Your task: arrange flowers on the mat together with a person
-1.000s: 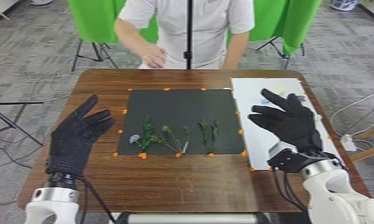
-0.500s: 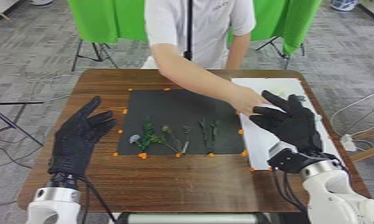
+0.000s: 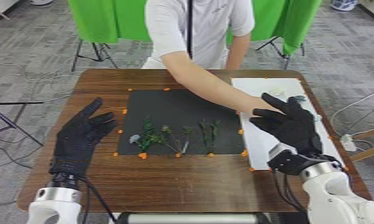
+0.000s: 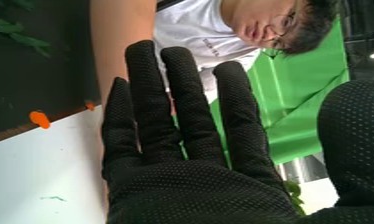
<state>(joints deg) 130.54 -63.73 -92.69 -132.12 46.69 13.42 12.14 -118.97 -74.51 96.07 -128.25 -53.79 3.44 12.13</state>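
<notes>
hovering, fingers relaxed, with left hand [image 3: 75,141] by left edge of table [image 3: 166,192] and right hand [image 3: 295,129] over white sheet [image 3: 258,155]; with flowers [image 3: 146,140] toward near edge of mat [image 3: 166,106], person's arm [image 3: 201,82] across right edge.

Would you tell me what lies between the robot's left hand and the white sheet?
The head view shows bare table, then the dark mat bearing flowers and stems.

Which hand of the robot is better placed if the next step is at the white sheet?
Probably the right hand: it is over the sheet, fingers open, though the person's arm is stretched close to it. The left hand is across the mat from the sheet.
</notes>
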